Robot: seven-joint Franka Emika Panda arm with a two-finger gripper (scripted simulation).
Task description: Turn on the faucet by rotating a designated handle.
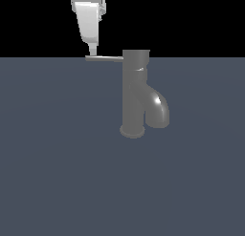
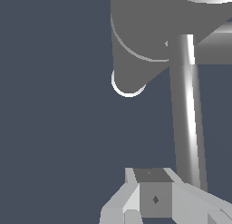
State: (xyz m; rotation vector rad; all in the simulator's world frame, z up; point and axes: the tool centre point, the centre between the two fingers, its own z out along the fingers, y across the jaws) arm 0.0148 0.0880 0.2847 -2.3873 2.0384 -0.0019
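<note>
One faucet [image 1: 133,94] stands mid-frame with one handle [image 1: 106,59] pointing toward the frame's left, one gripper [image 1: 91,52] touching its tip, jaw state unclear.

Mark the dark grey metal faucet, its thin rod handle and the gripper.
Dark grey glossy metal faucet [image 1: 132,94]: exterior view, upright body.
Thin straight grey rod handle [image 1: 105,59]: exterior view, mid-rod.
White gripper [image 1: 91,52]: exterior view, tip.
</note>
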